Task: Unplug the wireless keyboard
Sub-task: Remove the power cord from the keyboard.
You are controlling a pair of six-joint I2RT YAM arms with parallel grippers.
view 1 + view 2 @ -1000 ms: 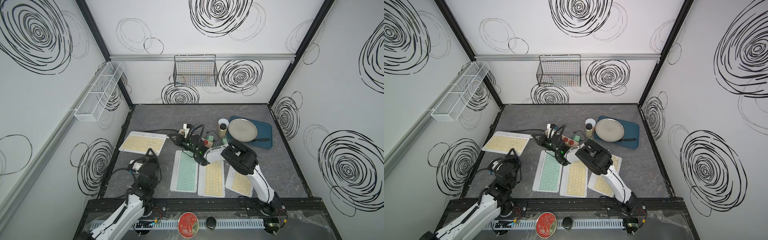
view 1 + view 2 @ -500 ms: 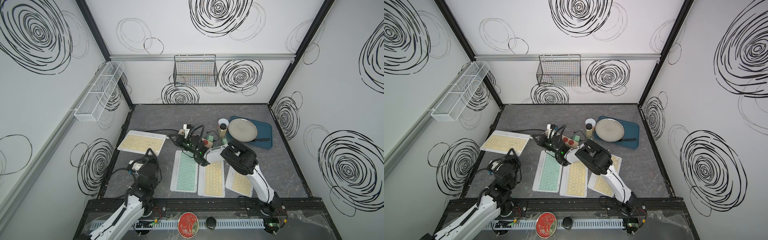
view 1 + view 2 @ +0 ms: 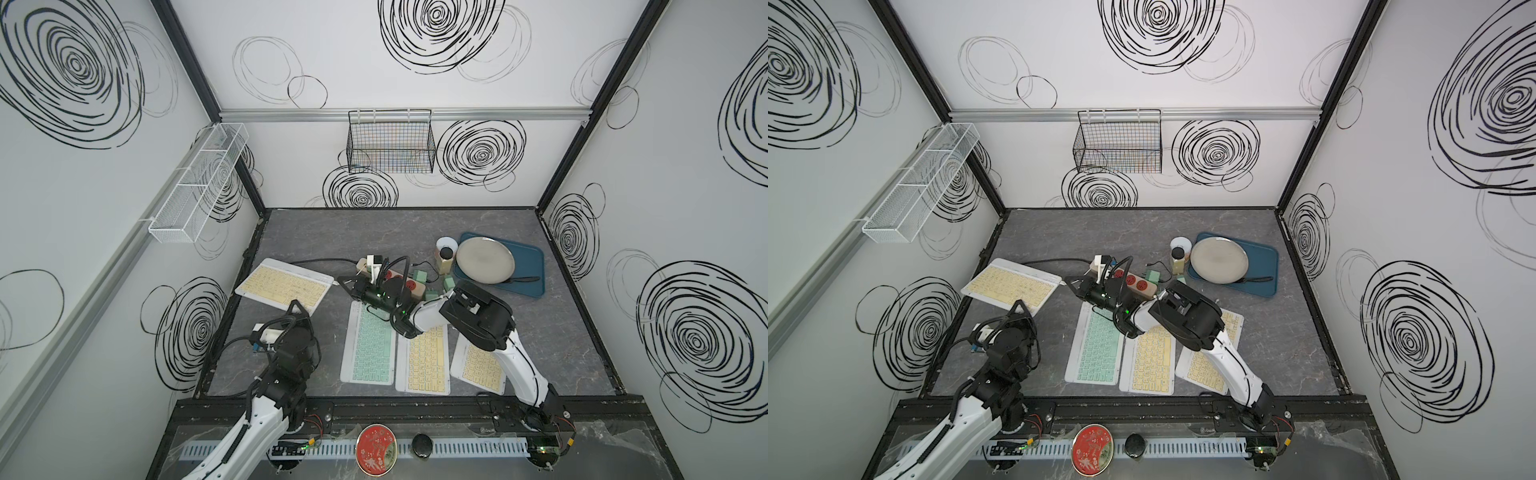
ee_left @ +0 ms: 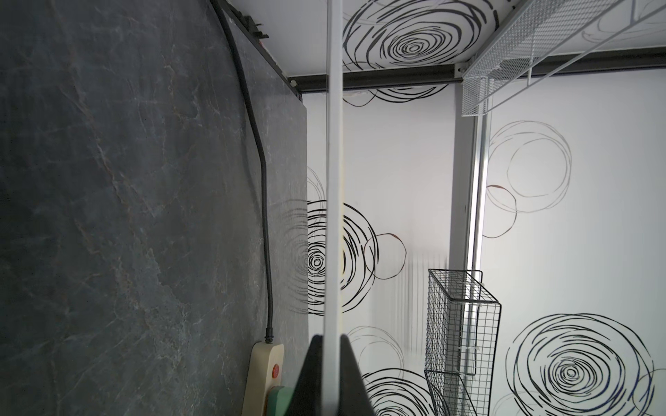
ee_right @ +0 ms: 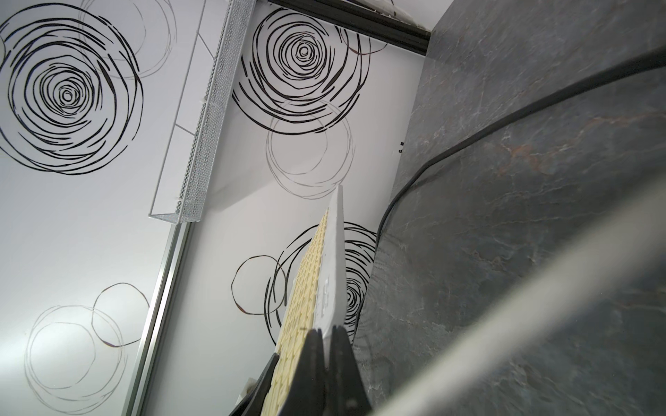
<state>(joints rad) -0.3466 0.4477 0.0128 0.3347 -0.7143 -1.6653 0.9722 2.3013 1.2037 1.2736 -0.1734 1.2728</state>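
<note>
The wireless keyboard (image 3: 284,284) (image 3: 1009,284), white with yellow keys, lies at the table's left. My left gripper (image 3: 297,306) (image 3: 1018,305) is shut on its near edge; the left wrist view shows that edge (image 4: 333,180) as a white strip pinched between the jaws (image 4: 331,340). My right gripper (image 3: 345,286) (image 3: 1070,284) sits at the keyboard's right end. In the right wrist view its jaws (image 5: 326,329) are shut on a small white plug at the edge of the keyboard (image 5: 313,284). A beige power strip (image 3: 397,279) (image 4: 265,371) with a white charger (image 3: 372,266) lies just behind.
A green keyboard (image 3: 370,345) and two yellow-keyed ones (image 3: 424,359) (image 3: 482,368) lie under the right arm. At the back right are green plugs (image 3: 419,276), a jar (image 3: 445,258) and a blue tray (image 3: 530,259) with a plate (image 3: 485,259). The strip's black cord (image 3: 320,262) runs left.
The right jaws have closed the last bit at the keyboard's end. Both arms and the keyboard have shifted a little.
</note>
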